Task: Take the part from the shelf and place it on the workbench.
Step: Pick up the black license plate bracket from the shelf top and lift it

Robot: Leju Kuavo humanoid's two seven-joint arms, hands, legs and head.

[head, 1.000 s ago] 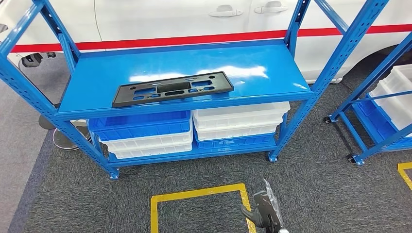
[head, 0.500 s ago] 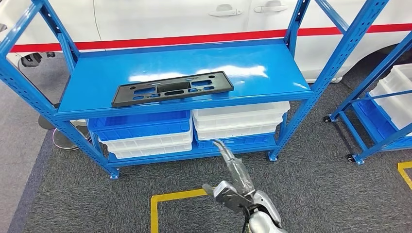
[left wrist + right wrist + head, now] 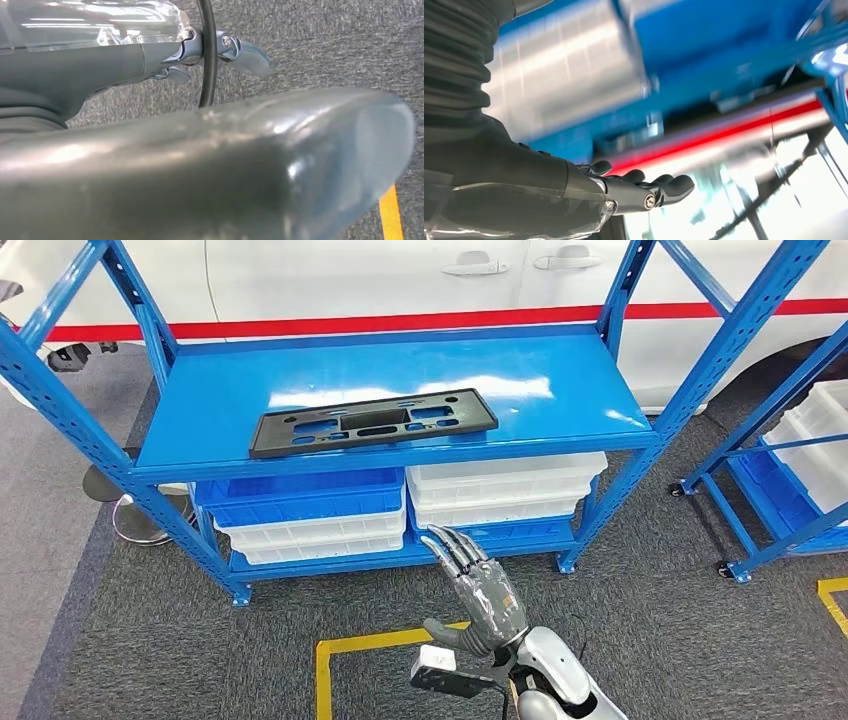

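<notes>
Right hand (image 3: 480, 592) at lower centre of the head view, fingers spread, holding nothing, above the carpet. Left hand (image 3: 240, 50): blurred, state unclear. Black part (image 3: 372, 422) lies flat on the blue shelf (image 3: 560, 380), upper centre, well apart from the hand.

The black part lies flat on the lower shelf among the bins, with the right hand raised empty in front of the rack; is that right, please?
Not quite: the head view shows the black part flat on the top shelf, above the bins. The right hand is indeed raised, empty, in front of the rack.
</notes>
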